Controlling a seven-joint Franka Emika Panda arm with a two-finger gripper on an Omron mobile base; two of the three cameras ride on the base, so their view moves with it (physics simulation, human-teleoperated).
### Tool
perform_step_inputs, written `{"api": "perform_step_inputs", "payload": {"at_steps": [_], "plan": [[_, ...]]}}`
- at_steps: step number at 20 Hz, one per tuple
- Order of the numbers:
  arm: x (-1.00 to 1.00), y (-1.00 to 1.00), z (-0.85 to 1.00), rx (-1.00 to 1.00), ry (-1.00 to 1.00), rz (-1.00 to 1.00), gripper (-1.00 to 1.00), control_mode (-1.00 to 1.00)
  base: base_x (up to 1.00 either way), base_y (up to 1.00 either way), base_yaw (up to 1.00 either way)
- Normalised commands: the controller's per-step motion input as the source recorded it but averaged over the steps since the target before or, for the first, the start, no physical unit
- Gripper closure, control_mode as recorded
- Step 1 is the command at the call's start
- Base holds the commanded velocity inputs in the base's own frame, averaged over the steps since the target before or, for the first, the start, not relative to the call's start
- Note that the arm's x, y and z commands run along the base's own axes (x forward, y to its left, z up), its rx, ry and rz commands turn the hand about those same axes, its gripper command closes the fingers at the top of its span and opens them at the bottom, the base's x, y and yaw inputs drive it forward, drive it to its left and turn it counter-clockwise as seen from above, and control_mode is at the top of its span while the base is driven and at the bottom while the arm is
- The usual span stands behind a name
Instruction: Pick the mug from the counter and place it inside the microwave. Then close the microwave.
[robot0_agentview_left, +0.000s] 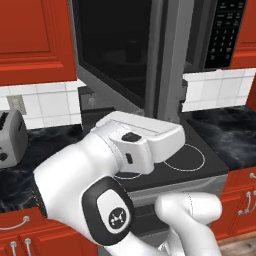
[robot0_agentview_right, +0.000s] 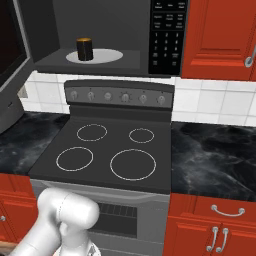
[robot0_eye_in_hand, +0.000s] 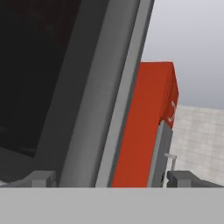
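Gripper (robot0_eye_in_hand: 111, 179) jaws apart, apparently just beside microwave (robot0_agentview_right: 165, 37) door; mug (robot0_agentview_right: 85, 49) upright on plate (robot0_agentview_right: 107, 56) inside; black counter (robot0_agentview_right: 215, 155) flanks stovetop (robot0_agentview_right: 107, 150).

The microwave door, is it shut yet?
No, open: the microwave shows its mug and white plate, and the door swings outward.

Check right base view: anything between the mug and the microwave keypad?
Nothing stands between them. The mug sits on the white round plate inside the microwave; rightward there is just bare plate and grey cavity floor up to the keypad.
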Motion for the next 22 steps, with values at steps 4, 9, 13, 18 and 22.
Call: {"api": "perform_step_inputs", "payload": {"at_steps": [4,9,13,18,22], "plan": [[0.33,-0.73,0.08,0.00,0.05,0.00,-1.00,-1.00,0.00,0.00,0.00],[0.49,-0.75,0.01,0.01,0.07,0.03,-1.00,-1.00,0.00,0.00,0.00],[0.53,-0.71,0.00,0.02,0.09,0.04,-1.00,-1.00,0.00,0.00,0.00],[0.58,-0.67,0.00,0.02,0.11,0.04,-1.00,-1.00,0.00,0.00,0.00],[0.59,-0.64,0.00,0.02,0.11,0.05,-1.00,-1.00,0.00,0.00,0.00]]}}
